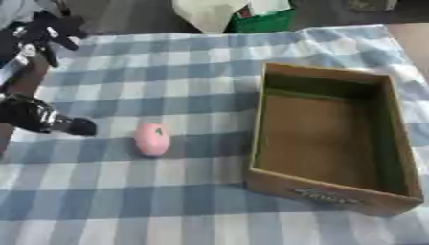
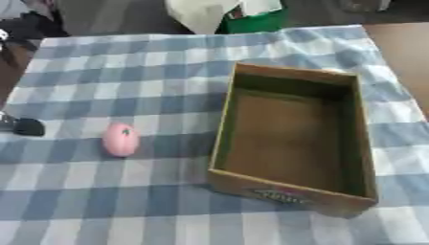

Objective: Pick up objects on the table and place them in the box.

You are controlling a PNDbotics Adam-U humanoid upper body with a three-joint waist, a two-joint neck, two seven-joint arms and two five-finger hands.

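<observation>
A pink egg-shaped object (image 1: pixel 152 139) with a small dark mark on top lies on the blue-and-white checked cloth, left of centre. An open wooden box (image 1: pixel 394 143) with a label on its near wall stands to its right; only its bare brown floor shows inside. My left hand (image 1: pixel 38 117), black, comes in at the left edge and sits well above the cloth, a short way left of the pink object and apart from it. Most of the hand is cut off by the view's edge. My right hand shows in no view.
The checked cloth (image 1: pixel 167 201) covers the table. Dark parts of my left arm (image 1: pixel 42 33) show at the upper left. Beyond the far edge stand a green container (image 1: pixel 264 21) and a pale bag (image 1: pixel 209 14). Bare brown table (image 2: pixel 406 52) shows at the far right.
</observation>
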